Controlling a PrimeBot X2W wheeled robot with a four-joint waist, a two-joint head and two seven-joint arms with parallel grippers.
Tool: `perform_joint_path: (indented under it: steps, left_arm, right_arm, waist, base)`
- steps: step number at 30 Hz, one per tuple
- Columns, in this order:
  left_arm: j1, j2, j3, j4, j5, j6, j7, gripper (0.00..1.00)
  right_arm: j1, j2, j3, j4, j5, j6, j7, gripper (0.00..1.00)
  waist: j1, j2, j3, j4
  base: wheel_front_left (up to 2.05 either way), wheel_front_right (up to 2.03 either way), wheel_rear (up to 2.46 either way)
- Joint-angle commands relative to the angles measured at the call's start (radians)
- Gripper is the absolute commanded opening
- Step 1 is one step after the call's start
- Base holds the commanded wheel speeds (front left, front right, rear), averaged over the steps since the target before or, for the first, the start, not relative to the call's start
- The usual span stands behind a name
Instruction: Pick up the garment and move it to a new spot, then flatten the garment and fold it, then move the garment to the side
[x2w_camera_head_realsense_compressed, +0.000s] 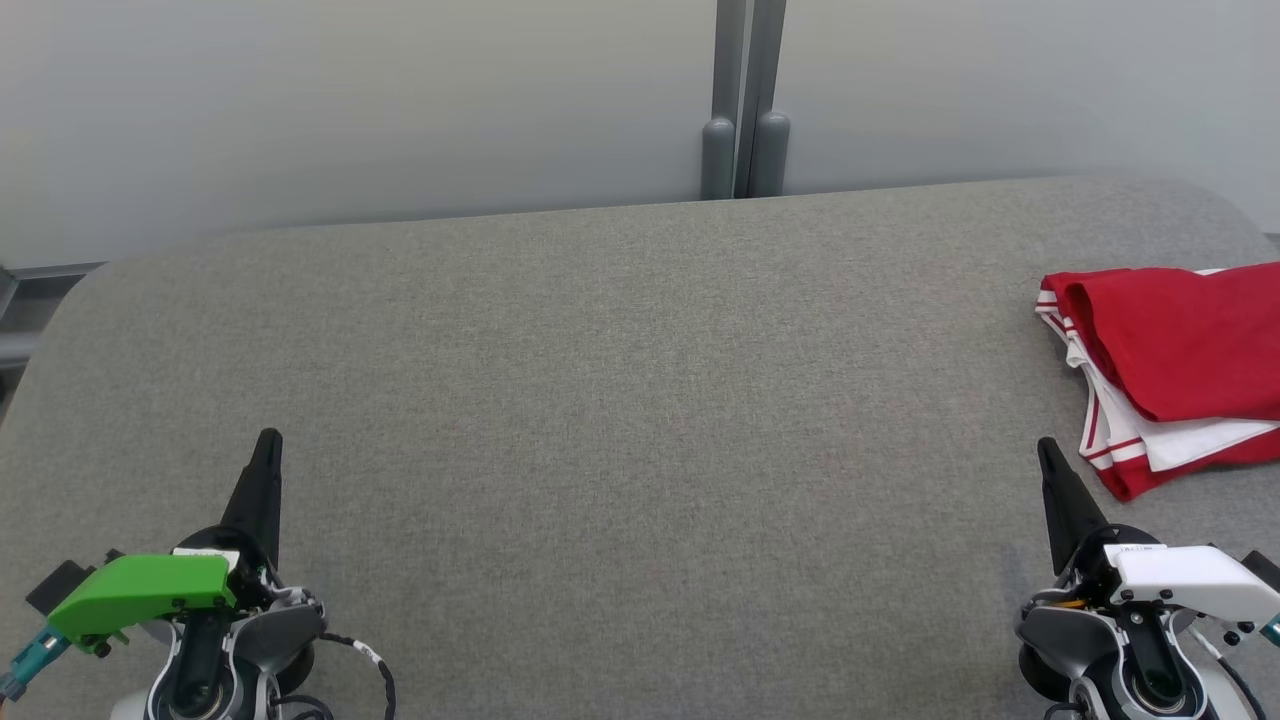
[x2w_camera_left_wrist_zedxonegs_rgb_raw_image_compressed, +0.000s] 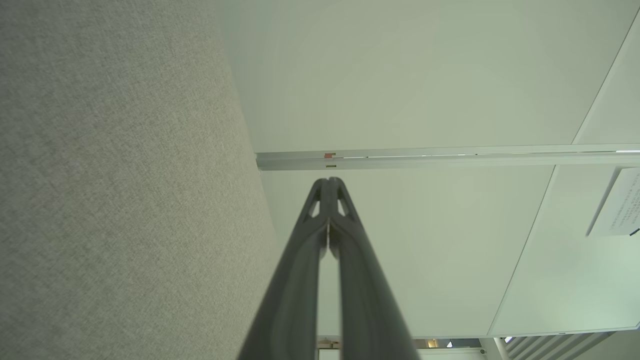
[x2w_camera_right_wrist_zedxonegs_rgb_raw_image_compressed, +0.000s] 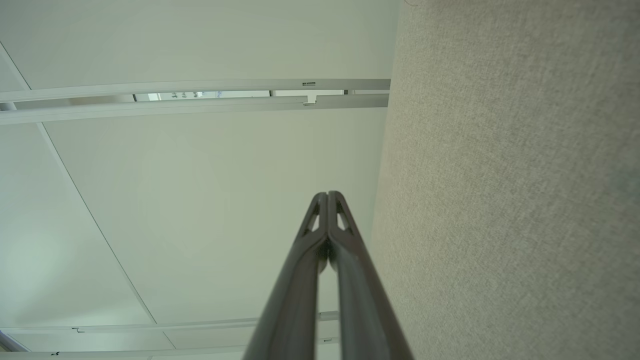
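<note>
The garment (x2w_camera_head_realsense_compressed: 1170, 370) is red with white panels and red stripes, folded into a flat stack at the right edge of the grey fabric table (x2w_camera_head_realsense_compressed: 640, 400), partly cut off by the head view's border. My right gripper (x2w_camera_head_realsense_compressed: 1048, 447) rests at the lower right, just in front and left of the garment, tips together with nothing between them. My left gripper (x2w_camera_head_realsense_compressed: 268, 437) sits at the lower left, far from the garment, also shut and empty. Both wrist views show the fingertips touching, on the left gripper (x2w_camera_left_wrist_zedxonegs_rgb_raw_image_compressed: 328, 181) and on the right gripper (x2w_camera_right_wrist_zedxonegs_rgb_raw_image_compressed: 327, 194).
A pale partition wall (x2w_camera_head_realsense_compressed: 350, 100) with a grey vertical post (x2w_camera_head_realsense_compressed: 745, 110) stands behind the table's far edge. Rounded table corners lie at the far left and far right. The wide grey surface stretches between both grippers.
</note>
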Motion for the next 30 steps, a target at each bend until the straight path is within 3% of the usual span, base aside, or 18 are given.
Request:
perform_joint_path:
  steps: [1, 30]
  left_arm:
    - [-0.014, 0.000, 0.001, -0.001, -0.010, -0.006, -0.001, 0.00]
    - [-0.014, 0.000, 0.001, -0.001, -0.010, -0.005, -0.001, 0.00]
  right_arm:
    - [-0.009, -0.005, -0.001, -0.004, 0.003, 0.000, 0.004, 0.00]
    - [-0.009, -0.005, -0.001, -0.004, 0.003, 0.000, 0.004, 0.00]
  waist:
    - [0.0000, 0.0000, 0.000, 0.000]
    - [0.0000, 0.0000, 0.000, 0.000]
  base:
    - [0.00, 0.00, 0.00]
    - [0.00, 0.00, 0.00]
